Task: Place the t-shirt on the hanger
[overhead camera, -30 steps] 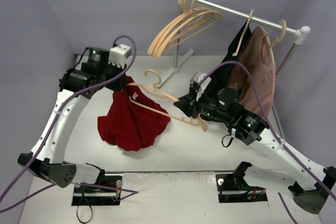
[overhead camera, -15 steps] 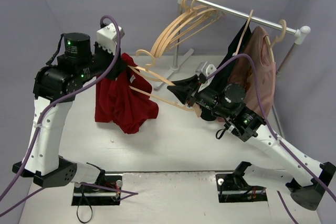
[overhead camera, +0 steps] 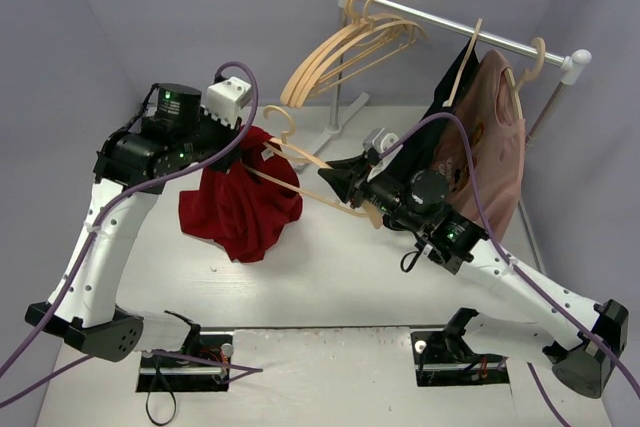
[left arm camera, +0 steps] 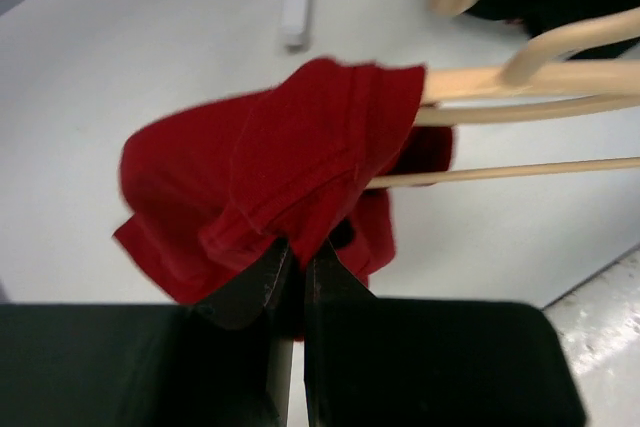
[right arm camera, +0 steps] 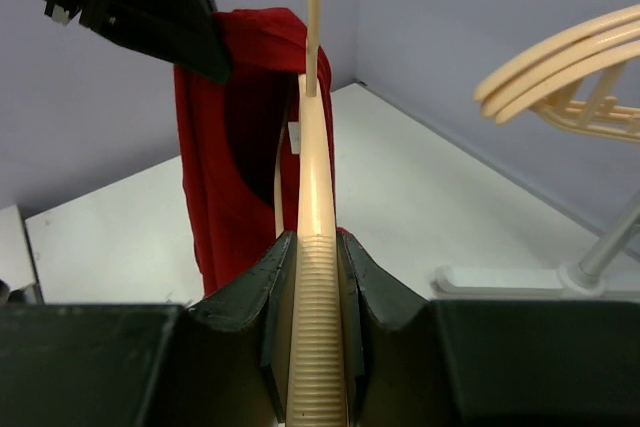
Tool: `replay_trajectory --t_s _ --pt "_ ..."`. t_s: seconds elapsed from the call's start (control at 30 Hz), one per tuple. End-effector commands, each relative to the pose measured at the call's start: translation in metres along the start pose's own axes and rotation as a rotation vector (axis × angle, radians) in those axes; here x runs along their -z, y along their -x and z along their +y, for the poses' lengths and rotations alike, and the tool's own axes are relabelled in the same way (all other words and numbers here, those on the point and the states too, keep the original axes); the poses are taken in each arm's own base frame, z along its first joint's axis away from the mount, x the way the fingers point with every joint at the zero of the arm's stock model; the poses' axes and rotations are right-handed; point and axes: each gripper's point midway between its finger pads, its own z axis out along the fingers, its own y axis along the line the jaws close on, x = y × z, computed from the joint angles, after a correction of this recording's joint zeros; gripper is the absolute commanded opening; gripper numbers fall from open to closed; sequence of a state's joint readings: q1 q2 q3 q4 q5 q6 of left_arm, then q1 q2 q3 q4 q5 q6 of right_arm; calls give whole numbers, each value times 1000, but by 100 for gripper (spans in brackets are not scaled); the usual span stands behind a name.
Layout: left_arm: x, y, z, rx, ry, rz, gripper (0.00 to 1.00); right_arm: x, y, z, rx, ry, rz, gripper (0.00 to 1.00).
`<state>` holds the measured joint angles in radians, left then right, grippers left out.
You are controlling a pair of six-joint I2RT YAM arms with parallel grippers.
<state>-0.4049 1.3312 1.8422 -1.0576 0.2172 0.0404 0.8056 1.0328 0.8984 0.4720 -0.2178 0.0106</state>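
Dark red cloth t-shirt (overhead camera: 240, 215): bunched, hanging over the white table (overhead camera: 350, 277); contact between hem and table unclear.
Left gripper (left arm camera: 295, 252): fingers shut tight on a fold at the top of the t-shirt.
Right gripper (right arm camera: 315, 247): jaws narrow, clamped on the ribbed end of the pale wooden coat hanger (right arm camera: 318, 337), held off the table.
Hanger, far end: under the red cloth, beside the white neck tag (right arm camera: 293, 137).
Far rack: metal rail (overhead camera: 470, 35) with spare wooden hangers (overhead camera: 340, 52), black garment (overhead camera: 455, 87), dusty pink shirt (overhead camera: 490, 137).

The t-shirt (overhead camera: 240, 209) is showing as dark red cloth, matt, creasing softly. The hanger (right arm camera: 316, 237) is showing pale wood, smooth, faintly shining, with a ridged end. The rack rail (overhead camera: 450, 29) is gleaming, metal. The table (overhead camera: 330, 277) is appearing white, matt.
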Motion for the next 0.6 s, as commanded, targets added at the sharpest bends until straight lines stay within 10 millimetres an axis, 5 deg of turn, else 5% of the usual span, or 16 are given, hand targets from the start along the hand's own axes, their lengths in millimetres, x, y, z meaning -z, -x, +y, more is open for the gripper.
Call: replay_trajectory --t_s 0.0,0.33,0.57 --pt "13 2 41 29 251 -66 0 3 58 -3 91 13 -137 0" --pt "10 -18 53 -16 295 -83 0 11 31 62 -60 378 -23 0" --pt "12 -25 61 -51 289 -72 0 10 32 84 -85 528 5 0"
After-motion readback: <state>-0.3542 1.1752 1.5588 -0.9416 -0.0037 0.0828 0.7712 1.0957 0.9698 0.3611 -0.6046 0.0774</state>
